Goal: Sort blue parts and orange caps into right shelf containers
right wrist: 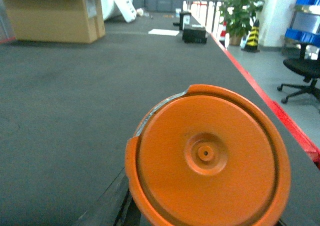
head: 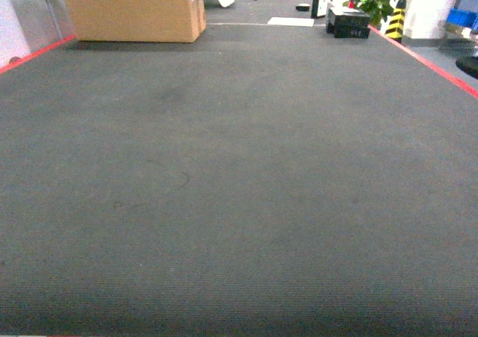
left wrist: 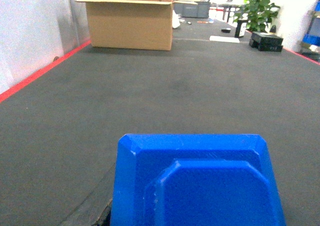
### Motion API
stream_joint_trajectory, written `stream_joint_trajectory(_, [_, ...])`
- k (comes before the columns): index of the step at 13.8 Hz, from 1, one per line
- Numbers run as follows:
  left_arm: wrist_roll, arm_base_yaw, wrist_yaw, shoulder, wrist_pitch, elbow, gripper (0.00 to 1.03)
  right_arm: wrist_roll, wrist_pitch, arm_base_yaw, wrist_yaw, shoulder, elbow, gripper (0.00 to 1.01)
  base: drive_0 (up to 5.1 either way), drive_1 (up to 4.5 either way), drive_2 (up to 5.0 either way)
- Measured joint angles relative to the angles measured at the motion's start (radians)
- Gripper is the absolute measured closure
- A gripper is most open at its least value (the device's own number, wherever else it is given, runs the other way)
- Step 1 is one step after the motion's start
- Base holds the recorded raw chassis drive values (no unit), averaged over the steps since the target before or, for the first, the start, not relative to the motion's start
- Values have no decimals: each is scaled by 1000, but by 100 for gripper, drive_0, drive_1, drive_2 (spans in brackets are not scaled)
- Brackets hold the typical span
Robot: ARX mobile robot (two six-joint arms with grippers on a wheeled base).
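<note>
A: What do we have of the task's things?

B: On our left wrist camera a blue part [left wrist: 197,183] fills the lower middle, right up against the lens, a flat-faced piece with chamfered corners and a raised inner panel. On our right wrist camera an orange cap [right wrist: 207,158] sits just as close, round, with a small boss and hole at its centre, its face turned toward us.

A: And our claws?

B: Both are clenched on their pieces. Only a dark edge shows below each piece.

A: The shelf containers?

B: We see blue bins [right wrist: 302,35] on a rack far ahead and to the right of the right claw, well apart from the cap.

A: What lies around?

B: Grey carpet [head: 239,202] with red border tape [head: 429,64]. Far ahead of the left claw stands a cardboard box [left wrist: 130,23]; ahead to the right, a potted plant [left wrist: 260,8] and a black case [left wrist: 267,40]. An office chair [right wrist: 302,73] stands right of the cap.
</note>
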Motion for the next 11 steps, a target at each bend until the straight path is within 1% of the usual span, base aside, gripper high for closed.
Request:
stream_joint_trajectory(1, [0, 0, -1, -144, -152, 0, 59, 0, 13, 0, 0, 0, 0, 59, 0, 0, 0])
stream_joint_trajectory(11, [0, 0, 0, -144, -147, 0, 59, 0, 5, 0, 0, 0, 0, 59, 0, 0, 0])
